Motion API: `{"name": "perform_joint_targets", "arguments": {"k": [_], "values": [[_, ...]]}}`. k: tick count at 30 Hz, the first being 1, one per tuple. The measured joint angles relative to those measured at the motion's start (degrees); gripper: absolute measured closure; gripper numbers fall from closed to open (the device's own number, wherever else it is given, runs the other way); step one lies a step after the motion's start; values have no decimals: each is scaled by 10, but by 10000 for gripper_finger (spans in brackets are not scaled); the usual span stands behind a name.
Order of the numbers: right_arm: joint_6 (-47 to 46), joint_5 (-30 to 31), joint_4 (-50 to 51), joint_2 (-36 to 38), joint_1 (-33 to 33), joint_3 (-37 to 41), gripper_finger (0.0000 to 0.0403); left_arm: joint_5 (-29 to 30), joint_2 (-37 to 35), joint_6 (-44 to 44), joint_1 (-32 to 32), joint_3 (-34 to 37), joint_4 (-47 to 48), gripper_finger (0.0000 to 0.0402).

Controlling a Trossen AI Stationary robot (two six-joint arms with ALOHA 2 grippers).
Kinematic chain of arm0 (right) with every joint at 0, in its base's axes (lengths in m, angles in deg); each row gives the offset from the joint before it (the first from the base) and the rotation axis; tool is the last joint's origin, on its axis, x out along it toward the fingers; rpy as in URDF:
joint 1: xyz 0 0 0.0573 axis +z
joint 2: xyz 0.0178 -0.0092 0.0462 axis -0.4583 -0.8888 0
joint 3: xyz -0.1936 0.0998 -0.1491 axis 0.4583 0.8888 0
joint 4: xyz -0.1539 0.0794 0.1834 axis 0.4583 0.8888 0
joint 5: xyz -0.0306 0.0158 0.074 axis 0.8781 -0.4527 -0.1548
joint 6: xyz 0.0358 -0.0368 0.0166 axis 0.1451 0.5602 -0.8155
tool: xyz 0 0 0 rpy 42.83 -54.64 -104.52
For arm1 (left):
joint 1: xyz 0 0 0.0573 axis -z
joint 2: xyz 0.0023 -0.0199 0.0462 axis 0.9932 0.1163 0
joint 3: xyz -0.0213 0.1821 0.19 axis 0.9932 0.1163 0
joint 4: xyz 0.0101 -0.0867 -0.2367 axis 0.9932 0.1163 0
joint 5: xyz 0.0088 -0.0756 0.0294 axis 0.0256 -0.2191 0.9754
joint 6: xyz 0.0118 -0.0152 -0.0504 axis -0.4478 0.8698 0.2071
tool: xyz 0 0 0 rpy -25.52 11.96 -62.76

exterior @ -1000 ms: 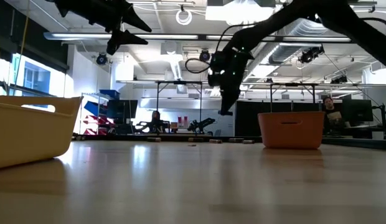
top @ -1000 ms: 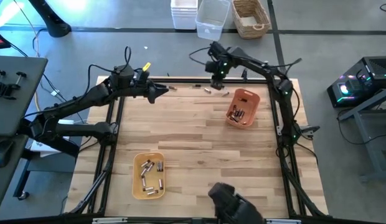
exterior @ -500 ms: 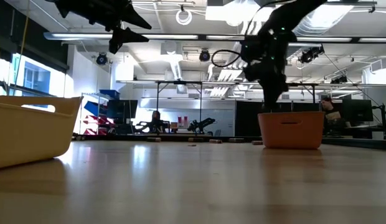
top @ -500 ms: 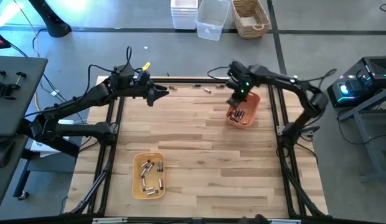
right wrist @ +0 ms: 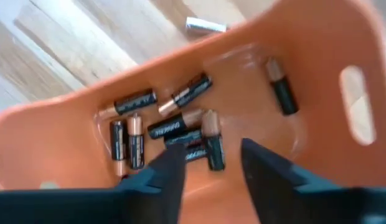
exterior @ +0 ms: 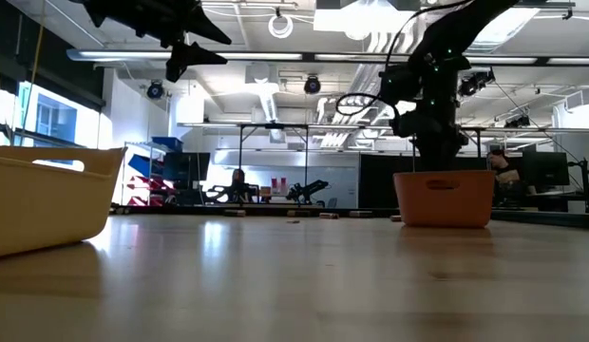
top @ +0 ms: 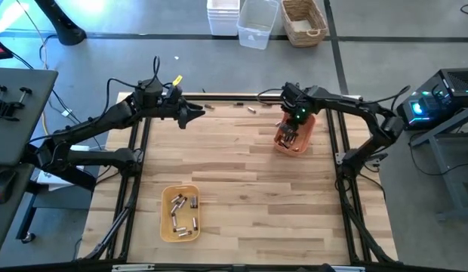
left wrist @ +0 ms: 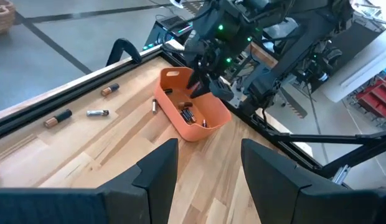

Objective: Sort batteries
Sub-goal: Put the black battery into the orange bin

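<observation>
The orange tray [top: 300,130] stands at the table's far right with several dark, copper-tipped batteries [right wrist: 174,127] lying in it. My right gripper [top: 294,128] hangs over this tray, pointing down. Its fingers are open [right wrist: 211,157] above the batteries and hold nothing. A yellow tray [top: 180,213] near the front left holds several more batteries [top: 181,211]. Loose batteries [left wrist: 96,112] lie on the wood along the far edge. My left gripper [top: 196,113] is raised above the table's far left, open [left wrist: 208,149] and empty.
Loose cells lie by the far edge [top: 250,110] and beside the orange tray [left wrist: 154,106]. In the low view the orange tray [exterior: 445,197] hides my right gripper's fingertips. White bins and a wicker basket [top: 303,21] stand on the floor beyond the table.
My right gripper has gone from the loose batteries at the table's far edge toward the right and a little nearer, over the orange tray. It has turned about its own axis on the way and come down slightly. My left arm has kept still.
</observation>
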Motion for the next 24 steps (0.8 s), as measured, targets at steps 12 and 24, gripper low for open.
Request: {"name": "perform_joint_targets", "arguments": {"k": [12, 24], "values": [[135, -66, -91, -56, -44, -180, 168, 15, 0, 35, 0, 0, -4, 232], [385, -74, -12, -347, -82, -403, 183, 16, 0, 81, 0, 0, -64, 232]]}}
